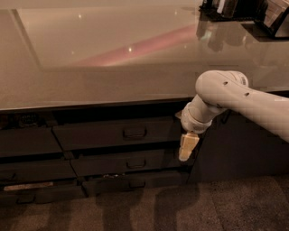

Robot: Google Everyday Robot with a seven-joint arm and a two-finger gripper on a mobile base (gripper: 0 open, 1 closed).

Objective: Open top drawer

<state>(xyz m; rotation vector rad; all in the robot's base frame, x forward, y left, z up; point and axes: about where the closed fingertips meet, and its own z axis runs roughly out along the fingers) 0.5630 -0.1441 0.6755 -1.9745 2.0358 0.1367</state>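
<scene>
The top drawer is the tall, wide dark grey front just under the countertop, and its small loop handle sits at its centre. A dark gap shows above the front. My gripper hangs pointing down from the white arm, by the drawer's right end. It is well to the right of the handle and does not touch it.
Two slimmer drawer fronts with similar handles lie below the top one, and more fronts sit at the left. A dark cabinet panel stands behind the arm. The glossy countertop carries dark items at its far right corner. Carpet lies below.
</scene>
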